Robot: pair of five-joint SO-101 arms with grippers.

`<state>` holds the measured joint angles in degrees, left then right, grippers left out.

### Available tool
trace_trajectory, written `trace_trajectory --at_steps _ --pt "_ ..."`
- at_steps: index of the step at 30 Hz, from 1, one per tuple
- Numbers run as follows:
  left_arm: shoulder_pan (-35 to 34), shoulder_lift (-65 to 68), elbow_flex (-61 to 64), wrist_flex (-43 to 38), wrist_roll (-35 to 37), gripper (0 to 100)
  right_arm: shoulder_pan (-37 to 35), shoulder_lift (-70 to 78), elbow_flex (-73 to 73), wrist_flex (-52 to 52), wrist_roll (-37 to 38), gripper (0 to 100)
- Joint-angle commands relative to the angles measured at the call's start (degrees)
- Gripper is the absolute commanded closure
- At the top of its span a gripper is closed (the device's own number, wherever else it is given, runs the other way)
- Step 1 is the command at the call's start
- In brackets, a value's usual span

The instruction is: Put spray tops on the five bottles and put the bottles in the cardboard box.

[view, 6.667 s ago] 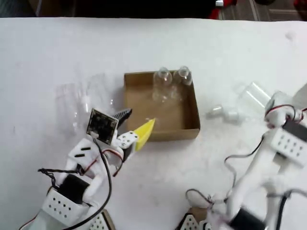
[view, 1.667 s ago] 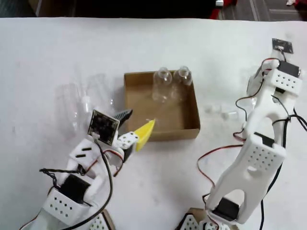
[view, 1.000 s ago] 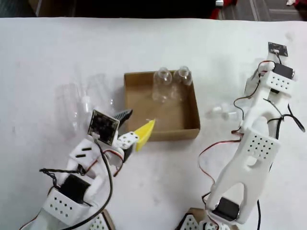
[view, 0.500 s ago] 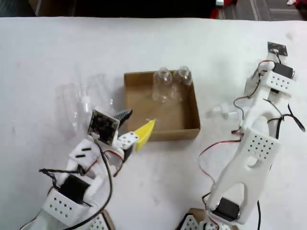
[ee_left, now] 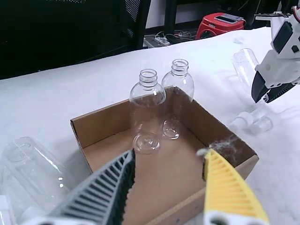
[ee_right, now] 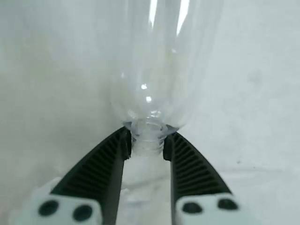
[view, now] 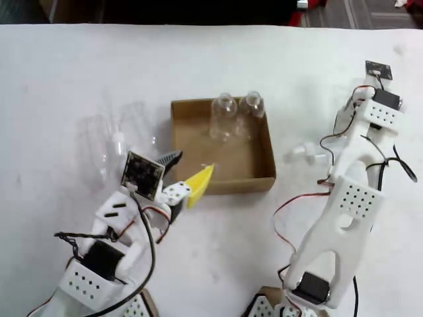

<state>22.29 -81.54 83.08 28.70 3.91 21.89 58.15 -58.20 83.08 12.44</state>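
Observation:
The cardboard box (view: 264, 179) (ee_left: 101, 123) sits mid-table with two uncapped clear bottles (view: 224, 113) (ee_left: 147, 108) standing against its far wall. My left gripper (view: 195, 162) (ee_left: 168, 157) hovers open over the box's near left corner, empty. My right gripper (ee_right: 146, 143) (view: 340, 129) is out on the right, shut on the neck of a clear bottle (ee_right: 161, 61) (ee_left: 243, 63) lying on the table. Small white spray tops (view: 307, 153) (ee_left: 251, 123) lie between that bottle and the box.
Two more clear bottles (view: 99, 142) (ee_left: 28, 164) lie on their sides left of the box. The table's far edge (view: 198, 25) meets a dark room behind. Cables trail from the right arm (view: 344, 218) near the front.
The right arm swung out from the front right to the lying bottle, and over the last second its wrist crept slightly farther away. The left arm kept still.

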Motion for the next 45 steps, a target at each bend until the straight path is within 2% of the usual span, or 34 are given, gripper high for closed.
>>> trace_trajectory --at_steps 1,3,7,15,17,20,26,32,37,40,45 --pt "-0.57 -0.75 -0.35 -1.67 -0.44 78 -0.13 -6.37 -4.40 5.05 0.62 98.2" --pt "-0.84 -0.75 -0.35 -1.67 -0.44 78 0.04 -9.19 -7.30 8.66 1.32 98.2" --pt "-0.84 -0.92 -0.35 -1.58 -0.35 78 -0.92 -14.46 -12.75 15.78 9.76 98.2" --pt "-0.84 -1.01 -0.44 -1.58 -0.35 78 -3.21 -25.71 -11.52 15.87 26.02 98.2" --pt "-0.84 -1.01 -0.53 -1.58 -0.35 78 -4.97 -29.49 -9.23 16.04 28.13 98.2" --pt "-0.84 -1.01 -0.62 -1.58 -0.35 78 -8.04 -38.29 -1.41 16.04 30.95 98.2" --pt "-0.92 -1.01 -0.88 -1.58 0.00 78 -16.66 -60.79 25.23 15.78 40.79 98.2" --pt "-0.92 -1.01 -0.88 -1.58 0.09 77 -24.31 -78.81 45.89 15.25 46.24 98.2" --pt "-1.54 -1.10 -0.97 -1.67 0.44 77 -28.44 -89.10 58.90 15.34 53.45 98.2" --pt "-3.91 -1.10 -2.90 -1.14 4.57 77 -29.58 -92.62 65.32 15.34 56.97 98.2" --pt "-4.97 -1.10 -5.71 3.87 7.91 74 -34.33 -94.37 71.74 15.34 57.58 98.2"
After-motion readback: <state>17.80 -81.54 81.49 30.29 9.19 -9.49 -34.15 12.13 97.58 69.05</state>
